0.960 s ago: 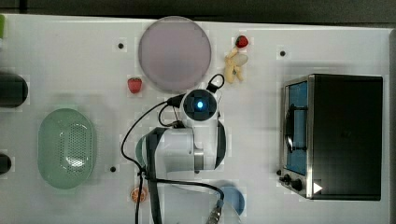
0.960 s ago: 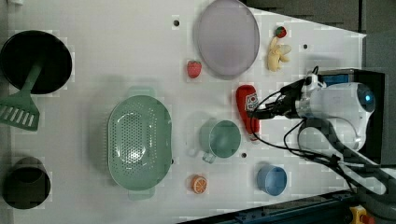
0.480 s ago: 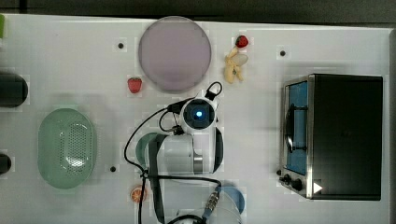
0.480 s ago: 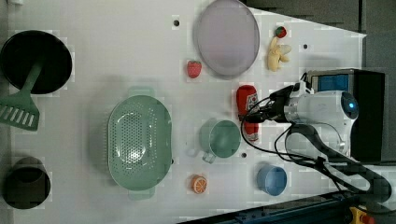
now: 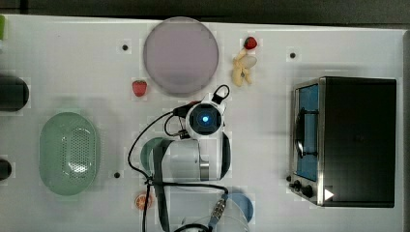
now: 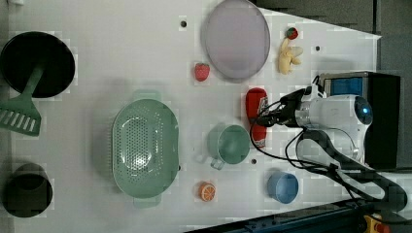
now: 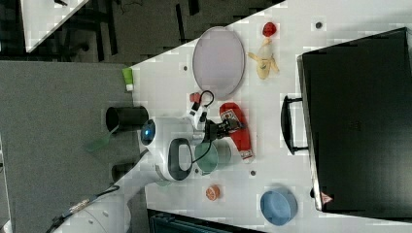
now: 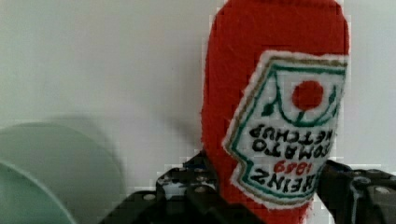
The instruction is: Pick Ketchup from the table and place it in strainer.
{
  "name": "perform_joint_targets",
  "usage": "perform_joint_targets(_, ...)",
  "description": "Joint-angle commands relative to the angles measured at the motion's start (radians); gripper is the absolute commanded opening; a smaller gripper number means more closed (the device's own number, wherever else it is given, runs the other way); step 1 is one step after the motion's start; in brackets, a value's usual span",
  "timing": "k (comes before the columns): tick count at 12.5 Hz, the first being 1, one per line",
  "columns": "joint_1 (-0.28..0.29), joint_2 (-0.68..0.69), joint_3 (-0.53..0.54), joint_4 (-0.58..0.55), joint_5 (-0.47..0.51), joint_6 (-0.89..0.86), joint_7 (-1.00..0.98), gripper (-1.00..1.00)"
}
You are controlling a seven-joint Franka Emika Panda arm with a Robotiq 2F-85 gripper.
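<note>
Now, left view: the Ketchup (image 6: 256,114) lies flat on the table (image 6: 121,58), the claw (image 6: 268,116) straddling its middle, arm reaching in low. Right view: bottle lengthwise between the fingers. Wrist view: black fingers (image 8: 187,186) flank the red body, spread; contact unclear.

Green cup (image 6: 229,144) just beside Ketchup (image 6: 256,108)
</note>
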Motion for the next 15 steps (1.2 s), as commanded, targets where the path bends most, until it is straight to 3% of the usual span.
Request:
perform_joint_targets(1,-0.002,-0.167,0.000,0.024,-0.001,-0.115,0.026,0.22)
perform_joint_targets(5,0.002,-0.378,0.037,0.095,0.000,-0.457,0.036,0.22)
perform_joint_targets(8,0.012,-0.473,0.106,0.147,0.015,-0.635,0.172,0.22)
perform_joint_targets(12,0.034,-0.486,0.256,0.193,0.115,-0.672,0.400,0.22)
perform_joint_targets(15,0.042,-0.444,0.390,0.204,0.130,-0.642,0.646,0.22)
